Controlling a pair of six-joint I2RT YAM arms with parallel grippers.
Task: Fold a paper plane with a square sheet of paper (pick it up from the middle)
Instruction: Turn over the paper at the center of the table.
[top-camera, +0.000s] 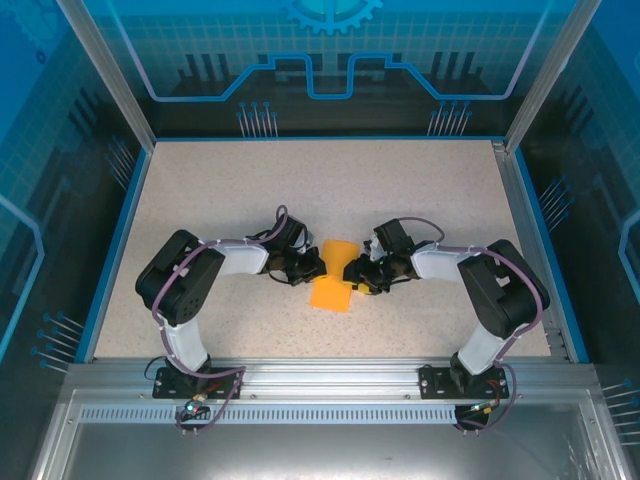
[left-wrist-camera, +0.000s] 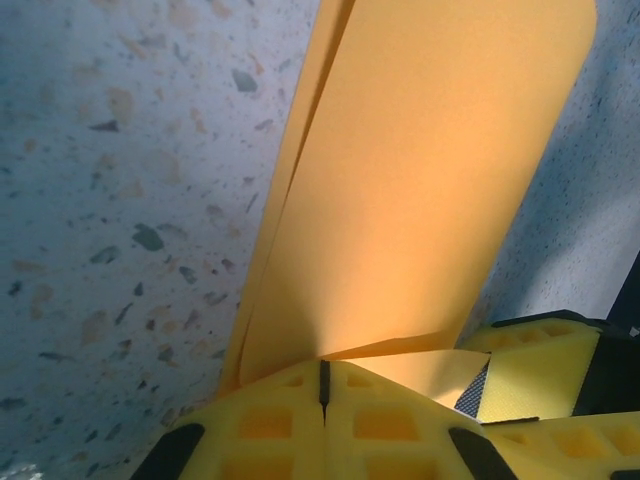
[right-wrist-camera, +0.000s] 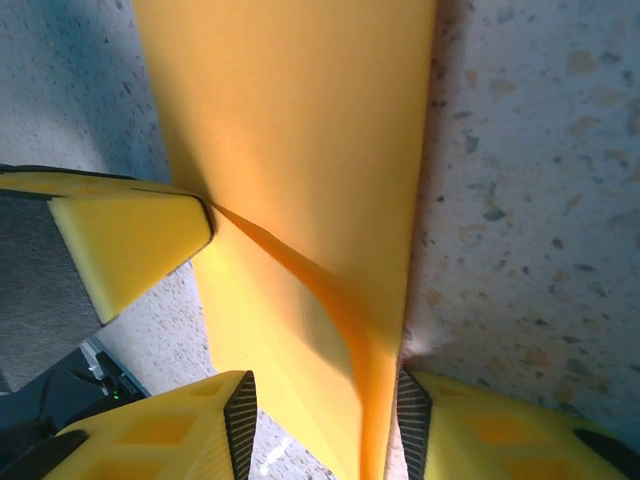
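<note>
Left of the folded square sheet of paper (top-camera: 334, 280), the left gripper (top-camera: 316, 268) pinches its edge, jaws fully closed. Right of the sheet, the right gripper's (top-camera: 353, 273) half-parted jaws straddle its other edge. The table (top-camera: 300, 190) lies beneath.

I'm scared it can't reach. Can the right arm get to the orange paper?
Probably yes. The right gripper has its open fingers on either side of the orange paper, not gripping it. The left gripper pinches the paper's other edge, leaving this side free.

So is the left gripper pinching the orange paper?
Yes, the left gripper is shut tight on the edge of the orange paper.
</note>
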